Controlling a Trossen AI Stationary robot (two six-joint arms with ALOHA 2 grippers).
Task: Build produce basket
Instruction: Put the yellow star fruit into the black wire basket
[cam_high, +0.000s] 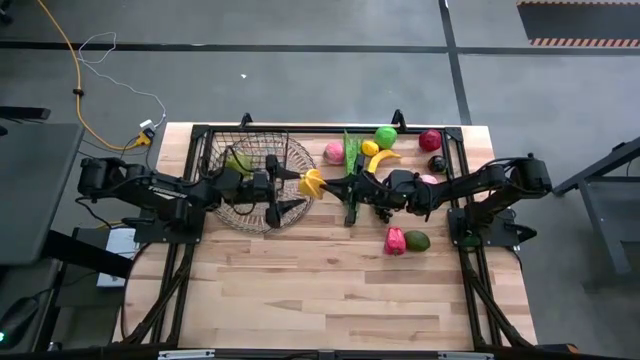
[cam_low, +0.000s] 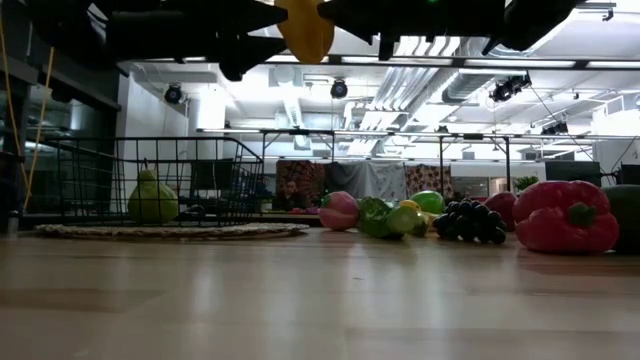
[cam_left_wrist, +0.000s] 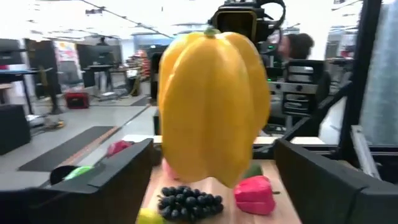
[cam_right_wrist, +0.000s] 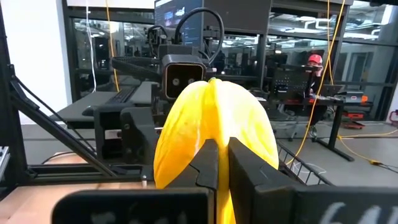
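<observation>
Ribbed, glossy yellow star fruit, pinched aloft by right gripper (cam_high: 330, 186); left gripper (cam_high: 297, 190) jaws wide beside black wire-mesh basket (cam_high: 205, 160).

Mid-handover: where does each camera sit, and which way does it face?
High: overhead, straight down on the table; both arms, left gripper and right gripper.
Low: table height, level past the basket into the room; arms overhead.
Left wrist: past its own fingers, facing the right arm.
Right wrist: past its own fingers, facing the left arm.
All four share the yellow fruit.
</observation>
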